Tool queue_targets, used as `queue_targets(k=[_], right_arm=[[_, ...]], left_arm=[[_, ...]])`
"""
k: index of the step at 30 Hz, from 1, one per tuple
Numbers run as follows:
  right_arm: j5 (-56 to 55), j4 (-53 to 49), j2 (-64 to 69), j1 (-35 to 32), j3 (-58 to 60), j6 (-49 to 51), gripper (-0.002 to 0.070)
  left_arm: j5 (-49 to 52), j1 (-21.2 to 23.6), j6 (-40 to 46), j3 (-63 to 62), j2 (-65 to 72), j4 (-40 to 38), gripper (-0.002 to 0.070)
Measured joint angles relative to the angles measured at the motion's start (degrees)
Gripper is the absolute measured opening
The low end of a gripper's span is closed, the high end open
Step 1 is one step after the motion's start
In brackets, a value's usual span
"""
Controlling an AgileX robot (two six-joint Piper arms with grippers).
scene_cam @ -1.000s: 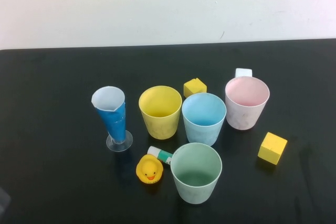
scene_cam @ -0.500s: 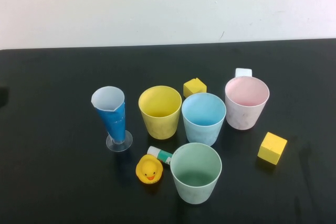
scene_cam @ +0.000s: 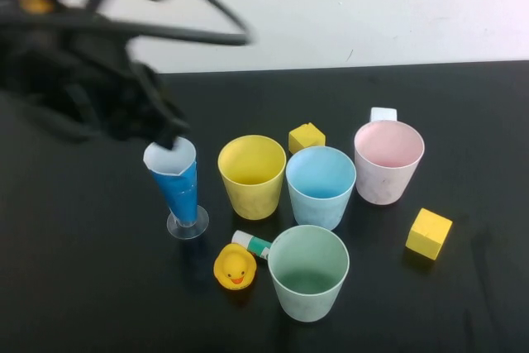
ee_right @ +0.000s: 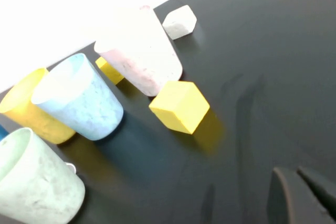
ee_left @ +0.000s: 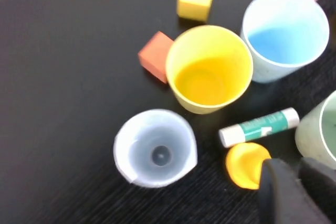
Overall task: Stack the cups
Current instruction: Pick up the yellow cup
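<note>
Four cups stand upright and apart near the middle of the table [scene_cam: 74, 287], none nested in another. Yellow cup [scene_cam: 252, 175], blue cup [scene_cam: 321, 186] and pink cup [scene_cam: 388, 161] form a row running toward the right edge; green cup [scene_cam: 308, 271] stands closer to the near edge, in front of the blue one. All four look empty: I see only bare bottoms in the yellow and blue, and nothing in the green or pink.

Toward the left edge from the yellow cup stands a cone glass [scene_cam: 176, 183], blue with a white inside and a clear foot, also empty. My left gripper [scene_cam: 161, 126] hangs blurred above the table's far-left part, its tip just over the glass's rim; I cannot tell whether its fingers are apart. My right gripper [ee_right: 299, 195] is low over the table's right side, jaws together, holding nothing.

A duck [scene_cam: 235, 268] and a glue stick [scene_cam: 252, 244] lie just left of the green cup. One yellow block [scene_cam: 307, 137] sits behind the yellow and blue cups, another [scene_cam: 429, 233] toward the right edge. A white block [scene_cam: 383, 114] sits behind the pink cup. An orange block [ee_left: 155, 56] shows beside the yellow cup in my left wrist view.
</note>
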Motion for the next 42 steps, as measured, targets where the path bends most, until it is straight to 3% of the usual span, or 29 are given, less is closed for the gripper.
queue_targets(k=[3, 6, 8, 10, 19, 26, 42], right_arm=[[0.0, 0.0, 0.0, 0.0, 0.0, -0.67, -0.0003], [0.0, 0.0, 0.0, 0.0, 0.0, -0.78, -0.0003], [0.0, 0.0, 0.0, 0.0, 0.0, -0.9, -0.0003], [0.0, 0.0, 0.0, 0.0, 0.0, -1.14, -0.0003], [0.0, 0.14, 0.0, 0.0, 0.0, -3.29, -0.0003], [0.0, 0.14, 0.0, 0.0, 0.0, -3.56, -0.0003], [0.0, 0.26, 0.0, 0.0, 0.0, -4.65, -0.0003]], left_arm=[[4.37, -2.45, -1.3, -5.25, 7.15, 1.04, 0.019], [8.15, -3.7, -2.64, -10.74, 13.93, 2.59, 0.0398], [8.89, -3.95, -3.72, -14.46, 18.67, 3.37, 0.0485], [9.1, -4.2, -4.8, -18.55, 22.59, 3.52, 0.0523], [9.1, -4.2, -6.52, -31.02, 36.06, 5.66, 0.0498], [9.1, -4.2, -6.61, -31.55, 40.29, 10.04, 0.0496], [9.1, -3.31, -6.61, -30.37, 41.25, 9.65, 0.0496]])
